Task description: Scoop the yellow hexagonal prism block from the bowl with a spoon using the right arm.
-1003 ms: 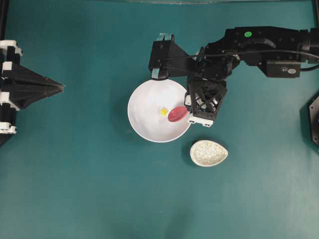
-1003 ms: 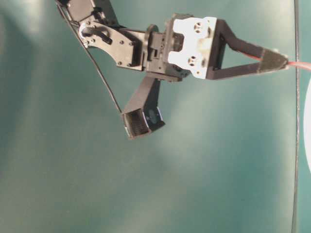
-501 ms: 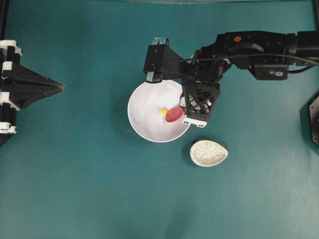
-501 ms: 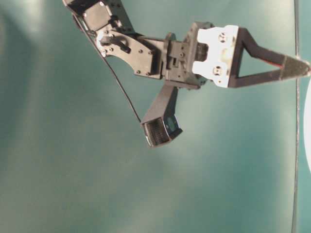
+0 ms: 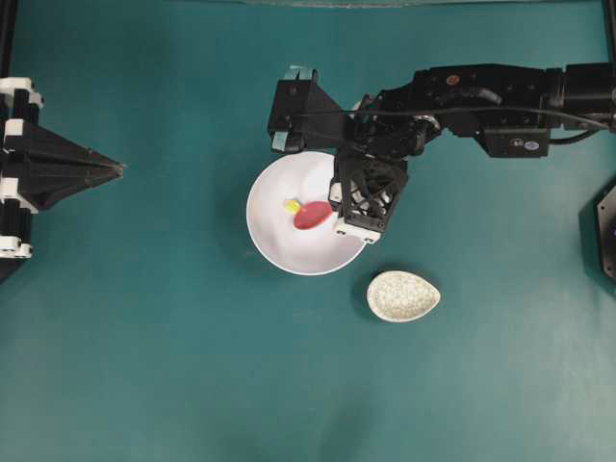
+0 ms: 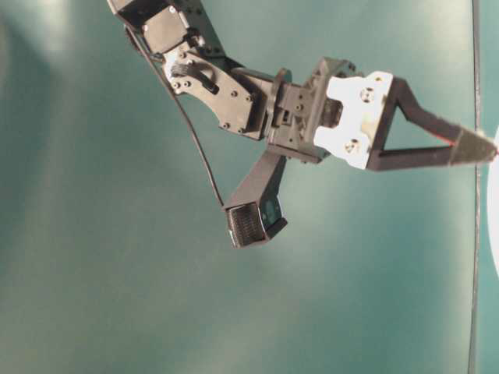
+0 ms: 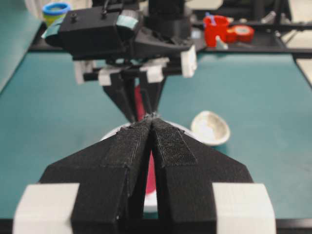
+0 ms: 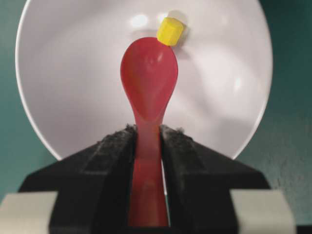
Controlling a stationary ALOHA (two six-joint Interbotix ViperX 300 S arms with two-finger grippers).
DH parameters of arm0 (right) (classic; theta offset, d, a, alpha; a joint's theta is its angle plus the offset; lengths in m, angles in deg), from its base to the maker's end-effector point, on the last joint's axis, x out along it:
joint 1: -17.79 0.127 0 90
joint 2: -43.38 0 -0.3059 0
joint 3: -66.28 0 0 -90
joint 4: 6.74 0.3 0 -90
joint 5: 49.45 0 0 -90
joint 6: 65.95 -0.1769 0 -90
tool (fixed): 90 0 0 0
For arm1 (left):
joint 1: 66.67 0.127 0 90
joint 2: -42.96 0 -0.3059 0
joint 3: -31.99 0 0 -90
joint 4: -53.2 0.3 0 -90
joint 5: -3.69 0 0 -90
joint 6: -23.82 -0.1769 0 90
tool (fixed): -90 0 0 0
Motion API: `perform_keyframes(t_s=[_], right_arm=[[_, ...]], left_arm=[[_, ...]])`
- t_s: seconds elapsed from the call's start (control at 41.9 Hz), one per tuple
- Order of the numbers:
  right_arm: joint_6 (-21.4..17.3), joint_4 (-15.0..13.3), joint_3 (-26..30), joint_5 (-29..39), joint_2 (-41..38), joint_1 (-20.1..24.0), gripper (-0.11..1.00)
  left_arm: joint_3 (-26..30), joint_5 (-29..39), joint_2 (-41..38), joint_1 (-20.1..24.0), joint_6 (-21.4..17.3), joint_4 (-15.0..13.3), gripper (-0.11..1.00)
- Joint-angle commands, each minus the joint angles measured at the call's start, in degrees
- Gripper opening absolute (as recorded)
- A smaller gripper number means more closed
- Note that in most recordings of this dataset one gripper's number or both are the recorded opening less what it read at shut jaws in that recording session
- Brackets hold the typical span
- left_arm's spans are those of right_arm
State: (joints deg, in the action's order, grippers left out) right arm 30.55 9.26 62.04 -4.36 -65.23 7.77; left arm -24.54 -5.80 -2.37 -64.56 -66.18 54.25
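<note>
Teal tabletop [image 5: 173, 337] carries all items. Right gripper [image 8: 146, 141] pinches the spoon [image 8: 147, 87] by its handle, scoop lowered inside the bowl [image 8: 63, 97]. Yellow hexagonal prism block [image 8: 170, 30] touches the scoop's far tip, not in it. Speckled spoon rest [image 5: 402, 295] lies beside the bowl. Left gripper [image 7: 151, 126] is pressed together, empty, well apart.

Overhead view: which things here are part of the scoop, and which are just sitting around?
In the job:
right gripper, clamped on spoon
yellow block, at the spoon's tip
white bowl

Lying about:
speckled spoon rest
left gripper, closed, idle
</note>
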Motion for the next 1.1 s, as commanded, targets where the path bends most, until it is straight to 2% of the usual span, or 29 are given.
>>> perform_keyframes(t_s=[0.0,0.597,1.074], right_arm=[[0.09,0.0,0.09,-2.11,1.05,0.09,0.23],[-0.09,-0.35,-1.14,-8.0,1.58,0.09,0.23],[-0.62,-0.09,-8.26,-17.23,5.71,0.35,0.23]], left_arm=[[0.88,-0.18,-0.44,0.09,0.09,0.18,0.0],[0.88,-0.18,-0.35,0.09,0.09,0.18,0.0],[0.88,-0.18,-0.44,0.09,0.09,0.18,0.0]])
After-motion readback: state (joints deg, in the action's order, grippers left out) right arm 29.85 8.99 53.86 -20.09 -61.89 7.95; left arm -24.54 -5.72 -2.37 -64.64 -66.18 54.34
